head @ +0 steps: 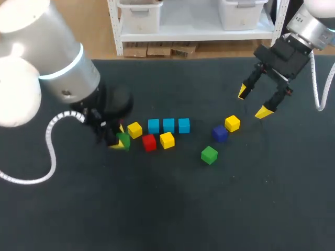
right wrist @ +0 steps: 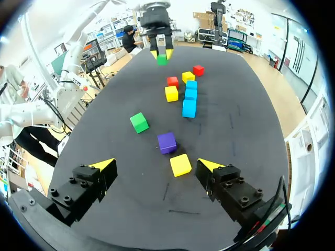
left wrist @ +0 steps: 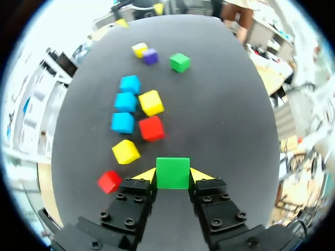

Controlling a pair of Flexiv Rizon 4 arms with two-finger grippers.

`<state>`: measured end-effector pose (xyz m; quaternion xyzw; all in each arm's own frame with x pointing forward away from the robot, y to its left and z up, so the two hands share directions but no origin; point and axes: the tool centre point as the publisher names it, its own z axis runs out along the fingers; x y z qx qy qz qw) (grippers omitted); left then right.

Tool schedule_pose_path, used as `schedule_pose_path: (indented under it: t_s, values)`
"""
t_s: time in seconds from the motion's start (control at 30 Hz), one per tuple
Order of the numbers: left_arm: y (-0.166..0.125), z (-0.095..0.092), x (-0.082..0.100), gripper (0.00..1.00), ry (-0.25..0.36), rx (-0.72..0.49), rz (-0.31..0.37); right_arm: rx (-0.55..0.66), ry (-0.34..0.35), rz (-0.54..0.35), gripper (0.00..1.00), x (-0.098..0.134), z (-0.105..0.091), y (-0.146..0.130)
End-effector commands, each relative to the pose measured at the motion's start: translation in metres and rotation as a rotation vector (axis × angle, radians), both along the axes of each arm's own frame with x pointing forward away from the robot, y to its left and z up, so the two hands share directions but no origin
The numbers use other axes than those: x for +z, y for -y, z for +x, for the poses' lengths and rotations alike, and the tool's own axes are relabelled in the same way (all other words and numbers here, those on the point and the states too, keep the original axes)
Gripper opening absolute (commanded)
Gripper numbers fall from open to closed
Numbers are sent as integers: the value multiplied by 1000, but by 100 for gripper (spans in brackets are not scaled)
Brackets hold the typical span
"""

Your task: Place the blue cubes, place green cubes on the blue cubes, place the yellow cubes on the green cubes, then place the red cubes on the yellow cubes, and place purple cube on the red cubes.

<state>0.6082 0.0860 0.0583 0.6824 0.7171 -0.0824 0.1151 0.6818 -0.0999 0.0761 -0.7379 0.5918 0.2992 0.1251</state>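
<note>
Placement matters most: the left fingers (left wrist: 201,175) grip a green cube (left wrist: 172,172) from both sides, near one end of the blue cube row (left wrist: 125,102). I judge it should settle squarely on a blue cube, faces aligned (release gently). The cubes look rigid, smooth and sharp-edged, the table (head: 157,209) dark and matte. The right fingers (head: 263,111) hang wide apart and empty beyond the row's other end.

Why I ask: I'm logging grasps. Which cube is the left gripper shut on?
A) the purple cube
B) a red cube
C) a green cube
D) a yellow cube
C: in the left wrist view a green cube sits between the yellow tips of the left gripper, and both tips touch its sides.
</note>
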Motion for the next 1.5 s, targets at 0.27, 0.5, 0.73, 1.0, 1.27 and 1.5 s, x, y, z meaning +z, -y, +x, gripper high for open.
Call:
schedule_pose_path:
  t_s: [0.27,0.5,0.73,1.0,1.27,1.5]
  values:
    - [49,41,5,0,6,-33,29,2,-1,2,100,0,1,0]
    - [67,58,-6,0,3,-58,11,2,-1,2,100,0,1,0]
    - [76,74,-11,0,15,-52,-21,2,-1,2,100,0,1,0]
    - [89,84,-17,0,14,-59,-32,2,-1,2,100,0,1,0]
    - [92,87,-24,0,0,-55,-39,2,-1,2,100,0,1,0]
    - [90,90,-28,0,-10,-42,-36,2,-1,2,100,0,1,0]
